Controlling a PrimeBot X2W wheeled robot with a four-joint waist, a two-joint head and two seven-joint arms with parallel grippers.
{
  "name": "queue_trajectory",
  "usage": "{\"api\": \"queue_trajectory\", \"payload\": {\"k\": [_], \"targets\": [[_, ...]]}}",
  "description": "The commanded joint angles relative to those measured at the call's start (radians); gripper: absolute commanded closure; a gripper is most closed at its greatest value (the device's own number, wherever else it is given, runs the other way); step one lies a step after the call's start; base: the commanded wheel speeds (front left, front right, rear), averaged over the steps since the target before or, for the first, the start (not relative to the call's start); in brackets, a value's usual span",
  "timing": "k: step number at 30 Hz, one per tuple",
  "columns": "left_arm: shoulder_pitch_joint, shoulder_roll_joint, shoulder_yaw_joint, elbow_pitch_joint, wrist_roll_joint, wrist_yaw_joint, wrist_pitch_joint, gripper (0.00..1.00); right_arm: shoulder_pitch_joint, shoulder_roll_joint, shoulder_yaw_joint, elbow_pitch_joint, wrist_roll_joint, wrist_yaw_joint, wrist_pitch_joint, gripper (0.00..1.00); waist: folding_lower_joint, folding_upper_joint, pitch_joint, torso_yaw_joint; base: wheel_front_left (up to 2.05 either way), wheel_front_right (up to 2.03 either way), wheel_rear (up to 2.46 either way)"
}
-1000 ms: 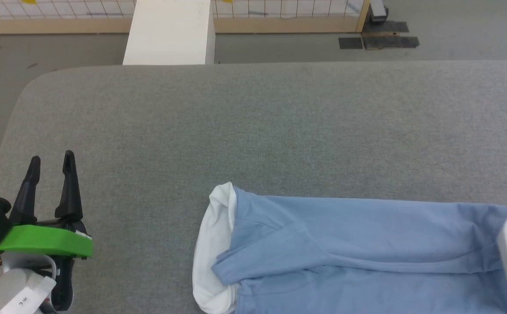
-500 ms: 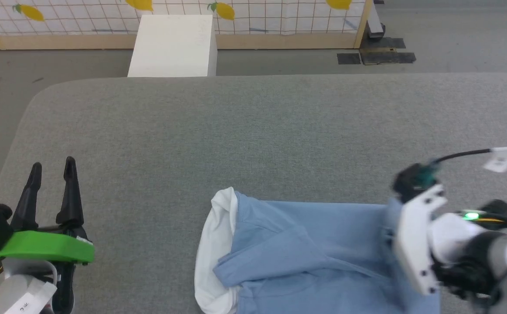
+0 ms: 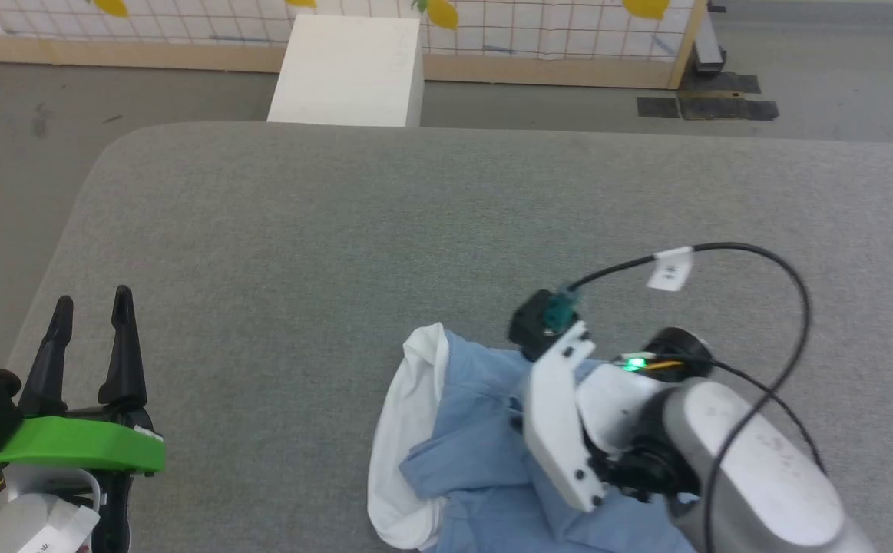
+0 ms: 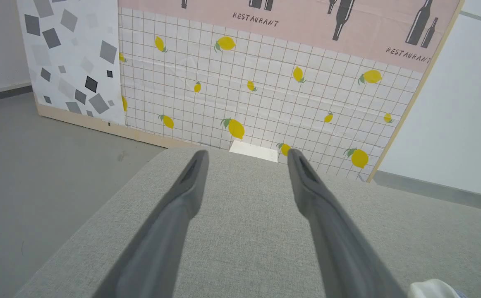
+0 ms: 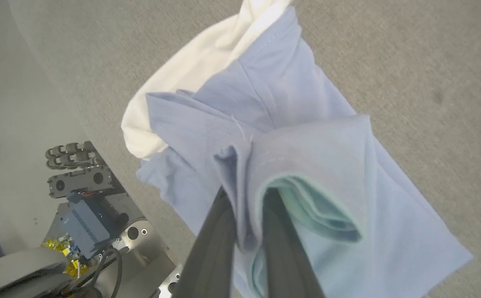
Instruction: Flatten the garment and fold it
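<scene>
At eight o'clock in our head view, our left gripper (image 3: 93, 298) hovers over the grey table (image 3: 339, 230), jaws spread and empty. At five o'clock lies the shirt (image 3: 473, 415), its white collar (image 3: 408, 415) toward nine, and our right gripper (image 5: 246, 194) pinches a bunched fold of blue cloth, lifted above the rest. We judge this a fold toward the collar; next we need to lay the edge down square, then release.

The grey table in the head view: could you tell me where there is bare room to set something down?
Bare table runs from its far edge down to the garment, and between the open left gripper and the garment. It is crowded near-right, where the right gripper pinches the bunched fabric.
</scene>
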Motion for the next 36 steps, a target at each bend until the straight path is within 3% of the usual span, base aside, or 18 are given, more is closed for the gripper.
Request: {"api": "queue_trajectory", "payload": {"k": [1, 7, 15, 16, 17, 18, 28, 36], "targets": [[0.009, -0.005, 0.0, -0.001, 0.002, 0.003, -0.004, 0.0, -0.028, 0.012, 0.015, 0.021, 0.004, -0.002, -0.022, 1.0, 0.0, 0.0047, 0.008, 0.013, 0.0, 0.0, 0.0], [0.0, -0.004, 0.002, 0.002, -0.003, 0.002, -0.004, 0.0, -0.097, 0.063, 0.081, 0.16, 0.003, -0.002, -0.119, 1.0, 0.0, 0.0047, 0.029, 0.028, 0.0, 0.0, 0.0], [-0.004, -0.007, -0.002, 0.007, -0.003, 0.0, -0.004, 0.0, -0.12, 0.082, 0.152, 0.308, 0.034, -0.002, -0.179, 1.0, 0.0, 0.0047, 0.032, 0.029, 0.0, 0.0, 0.0], [-0.004, -0.007, -0.001, 0.007, -0.002, 0.0, -0.004, 0.0, -0.121, 0.086, 0.154, 0.312, 0.046, -0.002, -0.191, 0.78, 0.0, 0.0047, 0.03, 0.027, 0.0, 0.0, 0.0], [-0.003, -0.007, -0.001, 0.008, -0.002, 0.0, -0.004, 0.0, -0.123, 0.091, 0.155, 0.315, 0.063, -0.002, -0.205, 0.09, 0.0, 0.0047, 0.027, 0.024, 0.0, 0.0, 0.0], [-0.002, -0.007, 0.0, 0.009, -0.001, 0.0, -0.004, 0.0, -0.127, 0.094, 0.16, 0.315, 0.074, -0.002, -0.211, 0.0, 0.0, 0.0047, 0.025, 0.021, 0.0, 0.0, 0.0], [0.022, -0.006, 0.001, 0.008, 0.008, 0.008, -0.004, 0.0, -0.186, 0.092, 0.166, 0.217, 0.194, -0.002, -0.325, 0.0, 0.0, 0.0047, -0.036, -0.023, 0.0, 0.0, 0.0], [0.036, -0.011, -0.011, -0.011, 0.021, 0.023, -0.002, 0.0, -0.196, 0.024, 0.028, 0.09, 0.18, -0.002, -0.568, 0.0, 0.0, 0.0047, -0.082, -0.072, 0.0, 0.0, 0.0]]}}
